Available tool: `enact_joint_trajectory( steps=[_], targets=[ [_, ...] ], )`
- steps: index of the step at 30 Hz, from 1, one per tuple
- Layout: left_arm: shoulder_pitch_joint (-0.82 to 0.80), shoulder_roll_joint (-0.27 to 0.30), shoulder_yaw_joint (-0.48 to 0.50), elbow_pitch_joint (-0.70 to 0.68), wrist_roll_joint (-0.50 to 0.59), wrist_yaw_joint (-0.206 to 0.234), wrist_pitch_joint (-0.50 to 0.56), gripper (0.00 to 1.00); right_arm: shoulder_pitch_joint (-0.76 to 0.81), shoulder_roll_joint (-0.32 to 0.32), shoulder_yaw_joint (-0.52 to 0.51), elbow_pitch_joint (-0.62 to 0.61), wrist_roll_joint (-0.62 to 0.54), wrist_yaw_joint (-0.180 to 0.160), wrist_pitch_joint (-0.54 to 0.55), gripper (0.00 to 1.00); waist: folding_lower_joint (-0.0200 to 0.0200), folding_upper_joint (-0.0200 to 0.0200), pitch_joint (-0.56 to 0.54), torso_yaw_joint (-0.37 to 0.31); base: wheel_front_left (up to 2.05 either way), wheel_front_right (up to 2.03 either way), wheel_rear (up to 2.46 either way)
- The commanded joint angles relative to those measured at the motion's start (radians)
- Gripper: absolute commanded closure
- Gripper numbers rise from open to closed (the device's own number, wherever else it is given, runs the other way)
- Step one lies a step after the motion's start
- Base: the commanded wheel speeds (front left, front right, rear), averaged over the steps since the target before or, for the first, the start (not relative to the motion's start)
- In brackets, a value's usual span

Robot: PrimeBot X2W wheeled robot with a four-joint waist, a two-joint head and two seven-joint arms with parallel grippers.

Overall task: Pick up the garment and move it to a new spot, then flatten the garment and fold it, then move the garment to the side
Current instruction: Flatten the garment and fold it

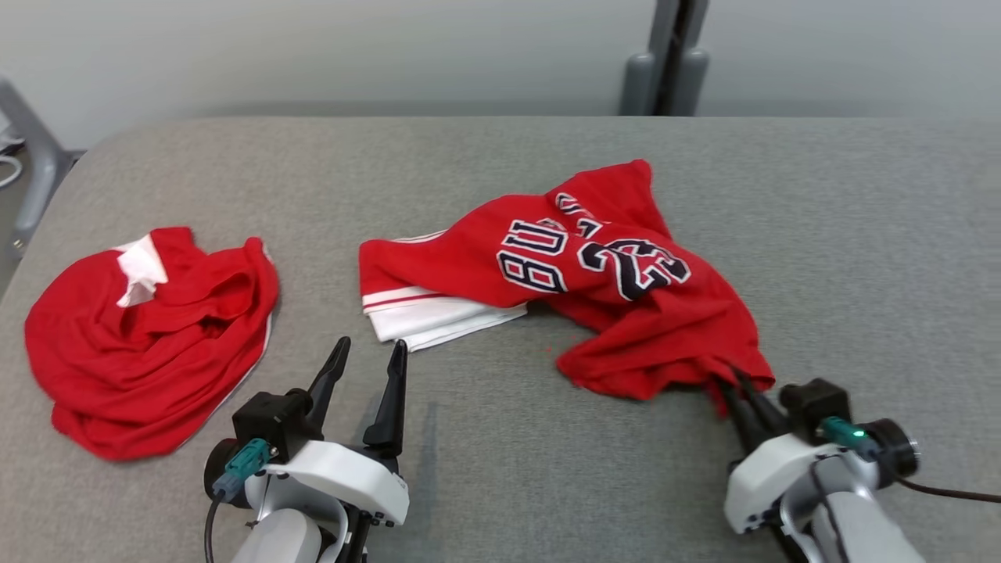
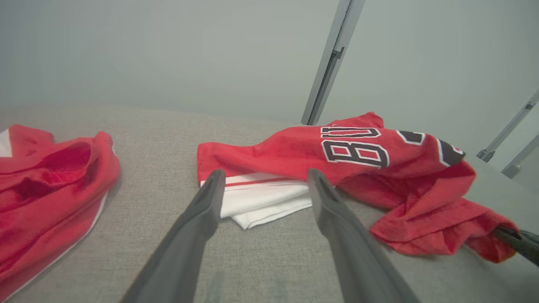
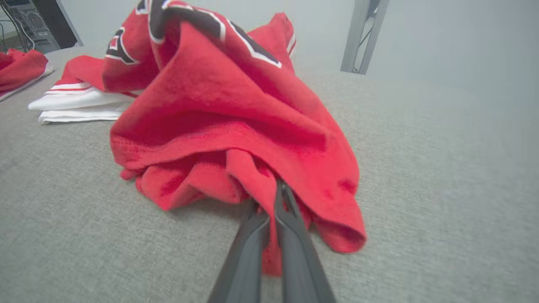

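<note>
A crumpled red garment point(image 1: 594, 274) with dark letters and numbers and a white striped hem lies at the middle of the grey padded table point(image 1: 500, 164). My right gripper point(image 1: 731, 385) is shut on the garment's near right corner; in the right wrist view the red cloth point(image 3: 236, 126) is pinched between the closed fingers point(image 3: 290, 223). My left gripper point(image 1: 366, 356) hovers open just short of the white hem point(image 2: 261, 202), nothing between its fingers. In the left wrist view the garment point(image 2: 358, 160) spreads to the right, with the right gripper's fingertips point(image 2: 516, 240) at its far end.
A second red garment point(image 1: 148, 328) with white trim lies bunched at the table's left side, also in the left wrist view point(image 2: 46, 185). A grey post point(image 1: 669, 59) stands behind the table. Bare grey table stretches to the right and along the front.
</note>
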Motion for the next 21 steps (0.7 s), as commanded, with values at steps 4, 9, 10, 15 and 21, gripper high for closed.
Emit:
enact_joint_trajectory(
  steps=[4,9,10,15,21],
  targets=[
    [0.012,-0.004,0.001,0.01,-0.01,-0.001,-0.005,0.0,0.05,-0.08,-0.072,-0.109,0.003,-0.001,0.05,1.0,0.0,-0.0001,-0.05,-0.071,0.0,0.0,0.0],
    [0.025,-0.015,-0.007,0.022,-0.014,-0.003,-0.008,0.0,0.118,-0.166,-0.169,-0.256,0.024,-0.001,0.156,1.0,0.0,-0.0001,-0.075,-0.103,0.0,0.0,0.0],
    [0.026,-0.017,-0.008,0.024,-0.016,-0.004,-0.009,0.0,0.132,-0.175,-0.187,-0.276,0.034,-0.001,0.188,1.0,0.0,-0.0001,-0.077,-0.106,0.0,0.0,0.0],
    [0.023,-0.023,-0.015,0.034,-0.016,-0.009,-0.009,0.0,0.179,-0.193,-0.239,-0.356,0.054,-0.001,0.311,0.0,0.0,-0.0001,-0.078,-0.113,0.0,0.0,0.0],
    [0.014,-0.026,-0.013,0.042,-0.011,-0.014,-0.01,0.0,0.19,-0.12,-0.205,-0.53,0.09,-0.001,0.274,0.0,0.0,-0.0001,-0.07,-0.115,0.0,0.0,0.0]
  ],
)
